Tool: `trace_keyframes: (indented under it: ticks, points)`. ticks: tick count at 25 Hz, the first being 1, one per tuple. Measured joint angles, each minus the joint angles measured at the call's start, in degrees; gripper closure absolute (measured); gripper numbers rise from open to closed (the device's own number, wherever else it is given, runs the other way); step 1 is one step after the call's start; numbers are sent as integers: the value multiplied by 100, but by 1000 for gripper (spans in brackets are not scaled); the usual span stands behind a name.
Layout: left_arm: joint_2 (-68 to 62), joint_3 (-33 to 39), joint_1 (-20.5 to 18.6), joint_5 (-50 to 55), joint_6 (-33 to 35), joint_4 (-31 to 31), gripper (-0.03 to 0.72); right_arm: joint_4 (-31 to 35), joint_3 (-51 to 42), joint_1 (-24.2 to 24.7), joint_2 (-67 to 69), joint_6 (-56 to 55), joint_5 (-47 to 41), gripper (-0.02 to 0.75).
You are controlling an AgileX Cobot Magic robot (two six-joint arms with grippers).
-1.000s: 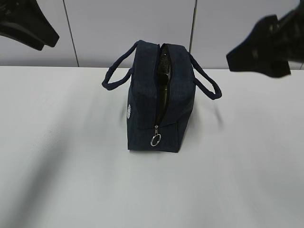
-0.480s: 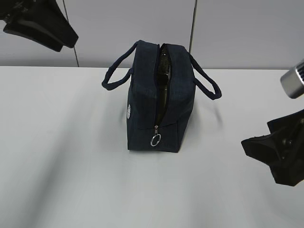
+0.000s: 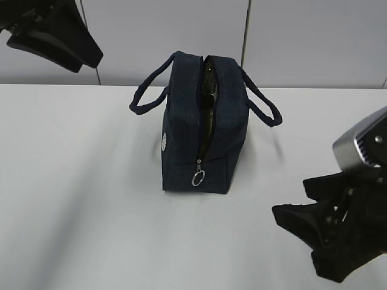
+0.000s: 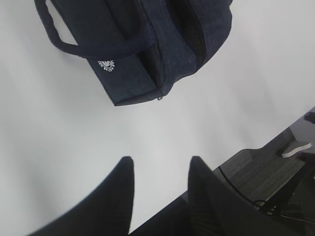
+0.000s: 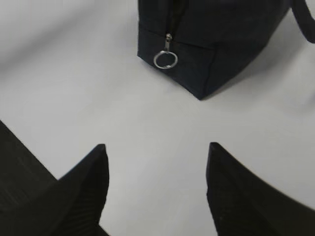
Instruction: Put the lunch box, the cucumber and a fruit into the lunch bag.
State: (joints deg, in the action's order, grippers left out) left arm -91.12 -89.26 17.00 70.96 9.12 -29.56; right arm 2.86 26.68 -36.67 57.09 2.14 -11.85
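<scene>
The dark navy lunch bag [image 3: 181,127] stands upright mid-table, its top zipper open and the metal ring pull [image 3: 198,179] hanging at the near end. Through the slit only a dark, shiny inside shows. The lunch box, the cucumber and the fruit are out of view. My left gripper [image 3: 84,55] hangs high at the back left, open and empty; its wrist view looks down on the bag [image 4: 147,44] past the gripper [image 4: 161,161]. My right gripper [image 3: 294,234] hovers low at the front right, open and empty. In its wrist view the gripper [image 5: 157,146] faces the ring pull [image 5: 165,59].
The white table [image 3: 91,229] lies bare around the bag. A grey panelled wall [image 3: 302,36] runs behind it. In the left wrist view the table's edge [image 4: 231,160] gives way to dark equipment below. The bag's two loop handles [image 3: 264,104] stick out to either side.
My right gripper has dropped from the upper right to low at the front right of the table. The left gripper has shifted a little rightward. The bag has not moved.
</scene>
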Motion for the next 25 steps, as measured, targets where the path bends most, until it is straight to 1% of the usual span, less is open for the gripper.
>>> trace_keyframes:
  ticks: [4,7,10,15,21,25]
  points:
    - [0,0,10,0,-62,64,440,27,-134,-163,254,34,619,270]
    - [0,0,10,0,-116,179,441,-286,-147,-171,794,83,1034,270]
    - [0,0,10,0,-139,214,445,-528,-147,-171,1345,96,1699,270]
    - [0,0,10,0,-149,223,447,-570,-147,-171,2147,-437,2890,270]
    - [0,0,10,0,-149,291,449,-583,-118,-171,3097,-1244,3981,270]
    - [0,0,10,0,-149,394,449,-583,61,-171,3604,-1446,4462,270]
